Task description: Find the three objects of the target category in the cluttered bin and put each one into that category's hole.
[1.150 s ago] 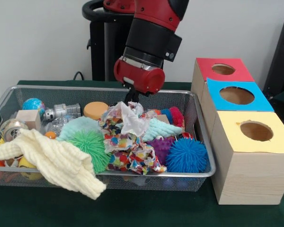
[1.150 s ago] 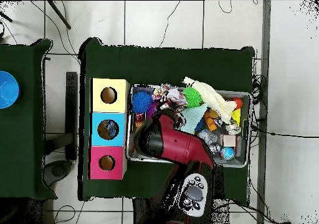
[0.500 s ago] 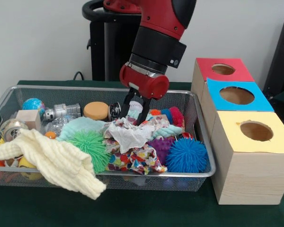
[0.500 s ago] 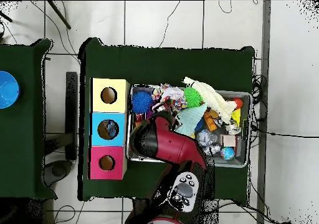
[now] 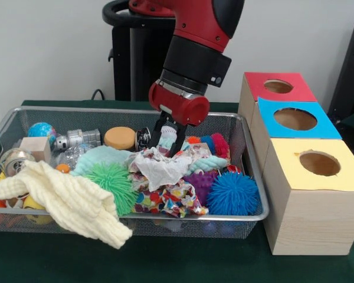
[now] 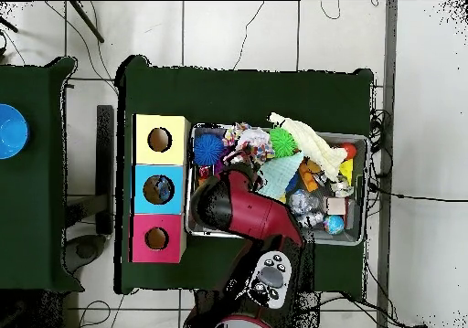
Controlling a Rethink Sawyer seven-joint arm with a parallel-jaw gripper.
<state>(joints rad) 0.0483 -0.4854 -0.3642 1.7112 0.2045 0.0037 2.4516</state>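
A crumpled white and multicoloured patterned cloth (image 5: 162,177) is seen heaped mid-bin in the silver wire mesh bin (image 5: 251,177) — bunched, its long axis running from 11 to 5 o'clock in the front view. The black gripper (image 5: 166,140) is spread just above its white peak, at 12 o'clock — nothing pinched. A blue spiky rubber ball (image 5: 232,194) lies at 3 o'clock of the cloth.

Robotics lab, tiled floor (image 6: 238,41), loose cables (image 6: 247,27), green-clothed tables (image 6: 247,91)
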